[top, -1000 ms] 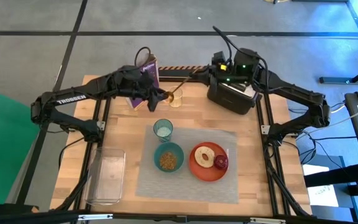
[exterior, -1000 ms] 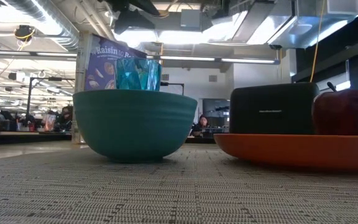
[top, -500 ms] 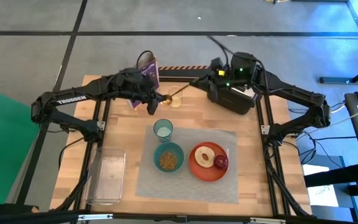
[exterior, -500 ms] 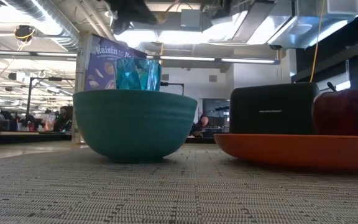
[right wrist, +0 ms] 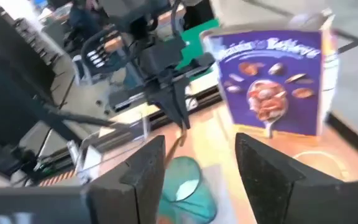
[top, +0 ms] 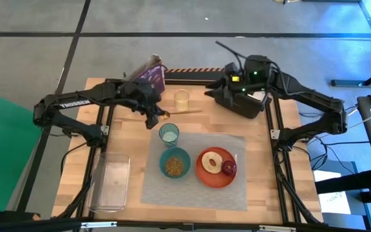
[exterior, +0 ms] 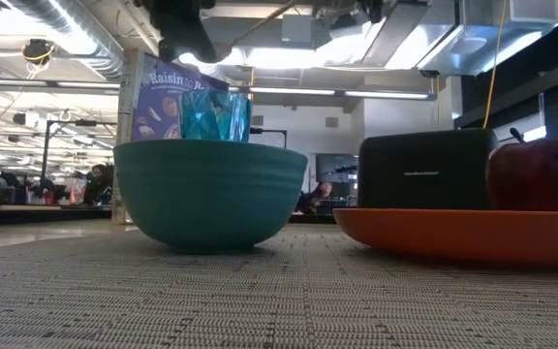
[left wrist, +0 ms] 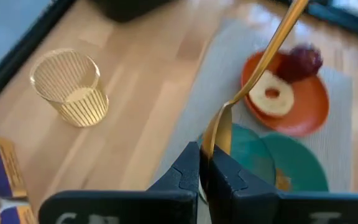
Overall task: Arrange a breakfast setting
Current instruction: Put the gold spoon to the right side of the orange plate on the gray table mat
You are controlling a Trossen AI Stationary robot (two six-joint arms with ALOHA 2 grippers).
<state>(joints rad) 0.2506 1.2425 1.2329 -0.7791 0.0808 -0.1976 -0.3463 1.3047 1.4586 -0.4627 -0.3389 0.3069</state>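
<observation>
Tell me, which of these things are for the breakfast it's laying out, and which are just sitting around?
For the breakfast:
grey placemat
teal bowl
orange-red plate
bagel
dark-red fruit
teal cup
gold spoon, clamped in the left pincer

Just sitting around:
black toaster
raisin cereal box
ribbed clear glass
clear plastic tray

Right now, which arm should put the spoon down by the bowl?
The left arm, most likely. Its claw is already shut on the spoon, just above the cup and near the bowl. The right claw is open and empty, back by the toaster.
</observation>
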